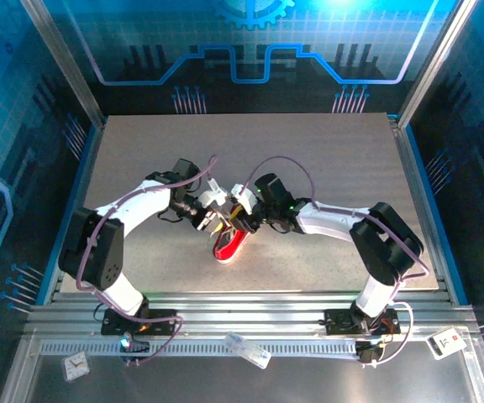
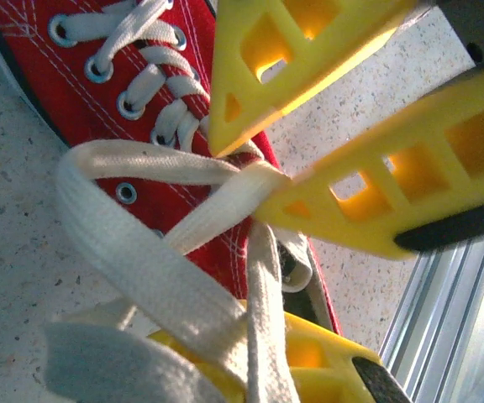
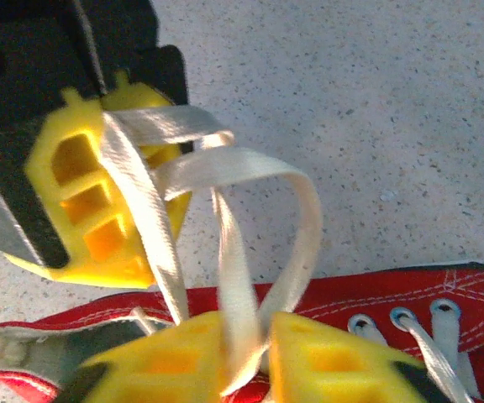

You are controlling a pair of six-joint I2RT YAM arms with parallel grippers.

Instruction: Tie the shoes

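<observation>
A small red sneaker point(image 1: 228, 245) with a white sole lies mid-table, its eyelets and red canvas point(image 2: 65, 92) close under both wrists. My left gripper point(image 1: 216, 220) is shut on a white lace point(image 2: 141, 260) that drapes over its yellow finger point(image 2: 318, 361). My right gripper point(image 3: 250, 353) meets it from the right, its jaws still apart, closing around two strands of a lace loop point(image 3: 301, 210) above the shoe point(image 3: 376, 294). In the left wrist view the right gripper point(image 2: 250, 176) is closing around the crossing strands. The left gripper point(image 3: 141, 210) has lace wrapped round it.
The speckled tabletop point(image 1: 326, 159) stretches around the shoe. A metal rail point(image 1: 250, 311) runs along the near edge, with small items point(image 1: 248, 349) on the shelf below it. Blue enclosure walls stand on three sides.
</observation>
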